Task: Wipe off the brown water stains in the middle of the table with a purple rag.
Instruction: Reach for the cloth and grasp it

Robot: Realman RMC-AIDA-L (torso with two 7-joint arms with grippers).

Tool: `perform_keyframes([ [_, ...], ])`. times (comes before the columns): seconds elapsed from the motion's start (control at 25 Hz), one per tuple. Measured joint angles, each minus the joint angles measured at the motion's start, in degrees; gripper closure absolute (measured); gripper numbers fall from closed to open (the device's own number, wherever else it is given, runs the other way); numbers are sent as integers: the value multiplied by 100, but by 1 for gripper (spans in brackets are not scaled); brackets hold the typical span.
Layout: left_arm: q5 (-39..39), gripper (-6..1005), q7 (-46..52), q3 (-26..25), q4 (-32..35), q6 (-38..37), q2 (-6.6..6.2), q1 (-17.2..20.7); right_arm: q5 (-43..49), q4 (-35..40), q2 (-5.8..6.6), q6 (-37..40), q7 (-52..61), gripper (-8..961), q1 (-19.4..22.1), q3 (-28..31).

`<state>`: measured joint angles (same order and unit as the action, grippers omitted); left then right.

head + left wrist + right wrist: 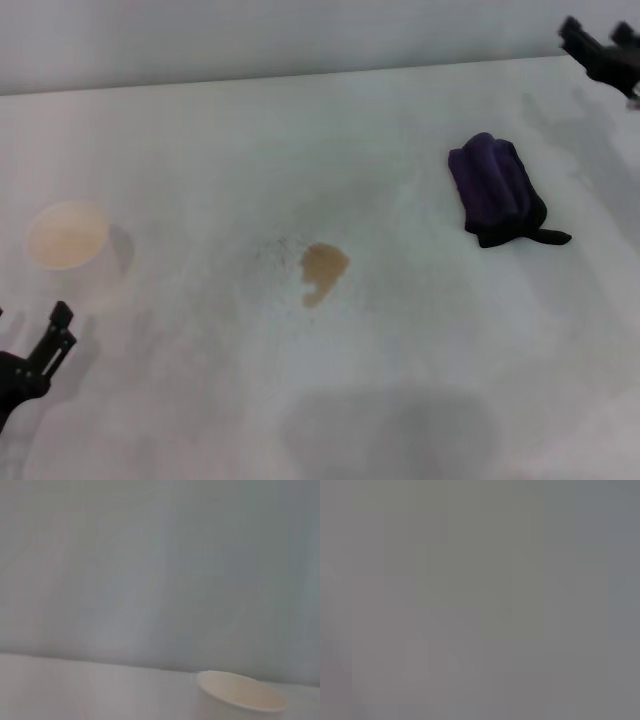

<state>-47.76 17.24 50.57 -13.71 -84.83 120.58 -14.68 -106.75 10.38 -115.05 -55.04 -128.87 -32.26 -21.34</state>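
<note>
Over on the left, the left gripper (45, 345) hangs low near a paper cup (68, 235), holding nothing, its jaws wide open. Mid-table (200, 140), the brown water stains (323, 268) sit untouched. The purple rag (497, 190) lies bunched, well apart. Far right, the right gripper (598, 38) hovers empty, its jaws wide open too. Nothing's wiped yet.

The left gripper (45, 335) sits low at the near left corner of the head view. Its two black fingers (60, 318) point up and away from the robot. The right gripper (598, 38) is high up at the far right corner. Its dark fingers stick out with a gap between them. Both grippers hold nothing.
</note>
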Motion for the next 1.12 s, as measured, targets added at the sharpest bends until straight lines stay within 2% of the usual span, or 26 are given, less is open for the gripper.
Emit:
perform_keyframes([
  [0.24, 427, 110, 341, 13, 8, 55, -22, 20, 976, 2155, 44, 1271, 2874, 92, 2, -2870],
  [0.36, 514, 110, 342, -4, 33, 57, -23, 0, 2136, 3018, 108, 1631, 4172, 92, -32, -3671],
  [0.52, 652, 110, 342, -12, 58, 65, -31, -34, 4629, 4043, 107, 1178, 6544, 94, -205, -3883],
  [0.64, 731, 110, 342, -17, 72, 65, -36, -57, 6715, 4819, 1, 378, 8110, 94, -372, -3928],
  [0.72, 798, 110, 342, -20, 76, 65, -41, -91, 7539, 5172, -28, -170, 8814, 95, -442, -4016],
  [0.8, 836, 110, 342, -21, 77, 64, -42, -130, 8058, 5439, -24, -802, 9303, 95, -480, -4180],
  [0.92, 889, 110, 341, -21, 79, 63, -49, -211, 8208, 5657, -31, -1382, 9721, 96, -402, -4416],
  [1.12, 922, 111, 338, -21, 79, 62, -52, -308, 8245, 5532, -34, -1421, 10183, 95, -188, -5101],
])
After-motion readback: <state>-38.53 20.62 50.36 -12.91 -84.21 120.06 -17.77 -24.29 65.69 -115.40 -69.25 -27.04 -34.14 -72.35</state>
